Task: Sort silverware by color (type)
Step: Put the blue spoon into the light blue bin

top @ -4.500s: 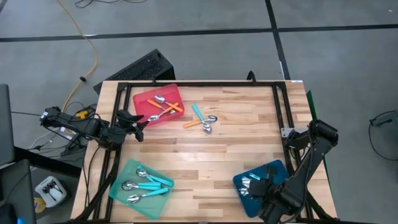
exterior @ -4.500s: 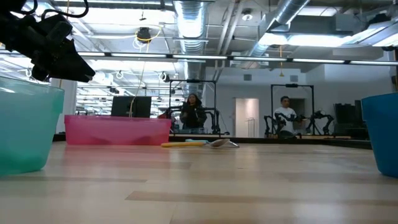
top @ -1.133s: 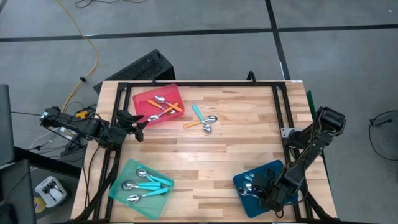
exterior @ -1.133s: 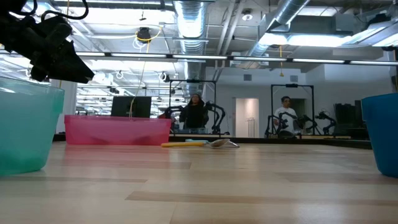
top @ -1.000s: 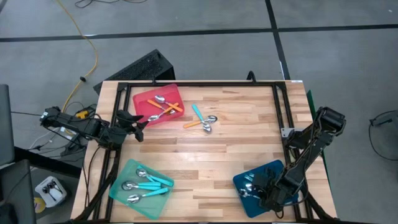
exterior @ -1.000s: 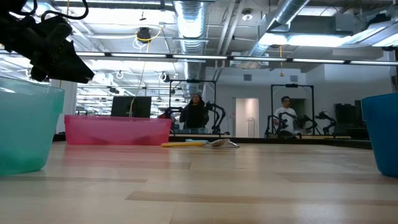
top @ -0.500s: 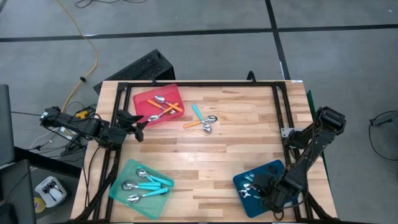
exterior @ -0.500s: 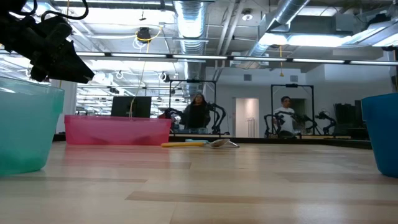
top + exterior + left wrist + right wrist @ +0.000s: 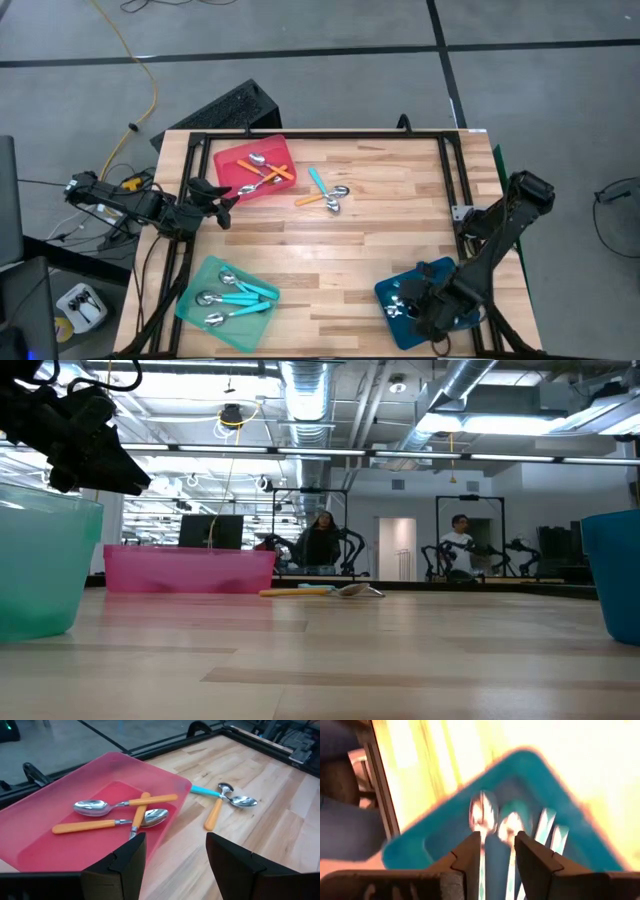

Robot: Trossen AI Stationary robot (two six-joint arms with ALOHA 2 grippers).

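Observation:
Two loose spoons lie mid-table, one orange-handled (image 9: 309, 200) (image 9: 215, 815) and one turquoise-handled (image 9: 317, 180) (image 9: 202, 791). The red tray (image 9: 225, 152) (image 9: 165, 780) at the far left holds orange spoons (image 9: 125, 812). The mint tray (image 9: 195, 290) at the near left holds turquoise spoons (image 9: 240, 295). My right gripper (image 9: 402, 306) (image 9: 497, 845) hangs open above the dark-blue tray (image 9: 440, 270) (image 9: 535, 765), with pale-handled spoons (image 9: 485, 815) lying in the tray below it. My left gripper (image 9: 224, 195) (image 9: 175, 845) waits open beside the red tray's near edge.
Black frame rails (image 9: 450, 160) run along the table's far and side edges. A large black box lies on the floor beyond the far left corner. Bare wood (image 9: 340, 260) stretches between the trays. In the low view, people stand in the room behind (image 9: 320, 540).
My right gripper has lowered toward the dark-blue tray and rolled a little, its fingers now opened from nearly shut. The spoons and trays lie as before.

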